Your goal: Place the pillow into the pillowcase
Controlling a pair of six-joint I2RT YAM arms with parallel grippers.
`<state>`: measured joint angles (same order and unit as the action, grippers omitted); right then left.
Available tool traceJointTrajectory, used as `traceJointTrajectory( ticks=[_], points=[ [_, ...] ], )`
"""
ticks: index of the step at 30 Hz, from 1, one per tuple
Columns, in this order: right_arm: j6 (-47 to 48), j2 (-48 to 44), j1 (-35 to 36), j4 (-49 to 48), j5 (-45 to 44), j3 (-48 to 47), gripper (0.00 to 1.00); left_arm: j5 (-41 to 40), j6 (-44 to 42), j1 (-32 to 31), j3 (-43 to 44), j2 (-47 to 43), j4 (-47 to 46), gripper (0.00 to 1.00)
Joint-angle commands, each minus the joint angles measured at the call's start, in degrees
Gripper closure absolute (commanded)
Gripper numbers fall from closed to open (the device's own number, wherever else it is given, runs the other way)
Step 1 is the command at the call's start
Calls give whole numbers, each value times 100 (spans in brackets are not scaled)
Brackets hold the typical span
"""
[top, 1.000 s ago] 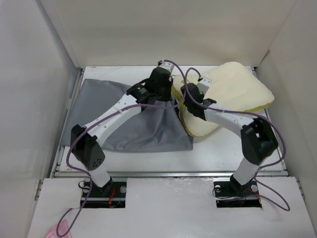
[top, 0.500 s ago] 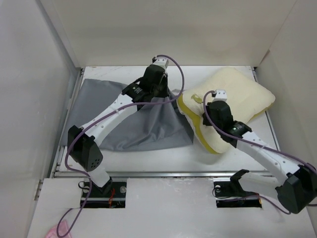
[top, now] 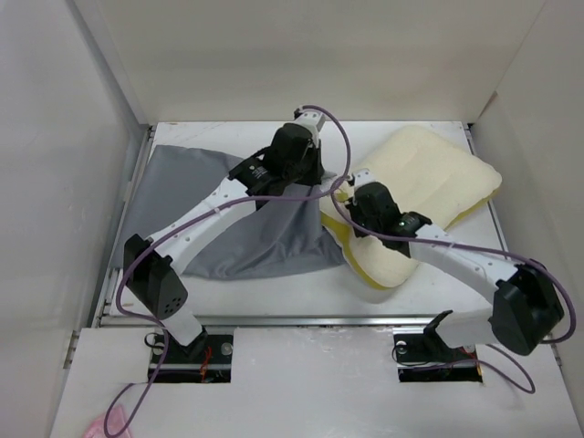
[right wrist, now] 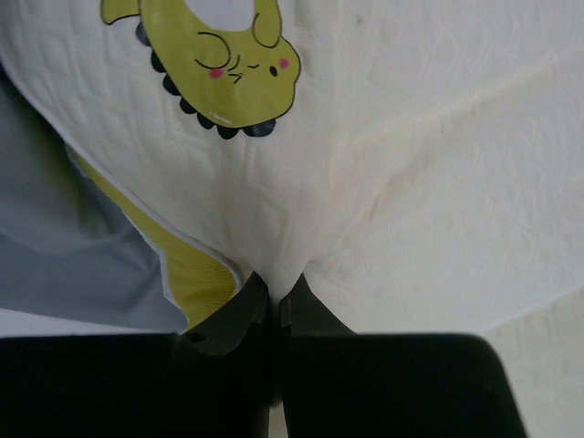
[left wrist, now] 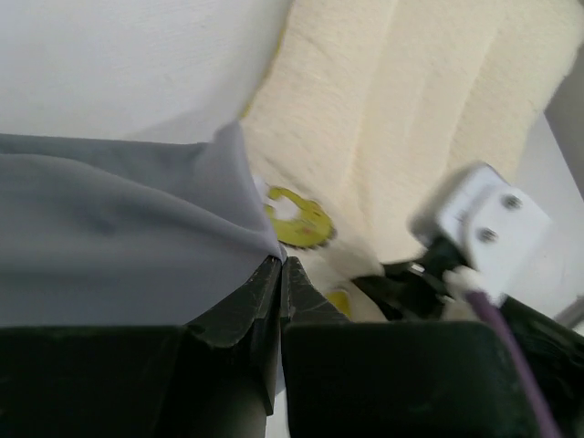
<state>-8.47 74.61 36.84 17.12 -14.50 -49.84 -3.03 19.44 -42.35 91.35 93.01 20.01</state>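
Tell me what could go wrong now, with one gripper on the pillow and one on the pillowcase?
The left gripper pinches only a thin fold of the pillowcase; the fabric may slip out.
The right gripper nips a small pucker of the pillow; it may pull free.
The two grippers sit close together; they might collide.
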Motion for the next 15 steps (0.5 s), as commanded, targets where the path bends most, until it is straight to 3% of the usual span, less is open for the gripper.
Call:
traceJointTrajectory(
  ticks=[1,3,8,15],
  points=[
    [311,369,51,-955,265,-990,100,293,-98,-326,41,-169,-225,100],
    [198,887,51,-957,159,-1499,100,531,-98,-528,-47,-169,-278,100],
    [-119,1758,-53,-957,-1116,-3135,100,303,183,-670,-511,-301,-155,100],
    [-814,2277,-1125,-1659,244,-3452,100,92,420,-722,-1276,-942,-155,100]
  ],
)
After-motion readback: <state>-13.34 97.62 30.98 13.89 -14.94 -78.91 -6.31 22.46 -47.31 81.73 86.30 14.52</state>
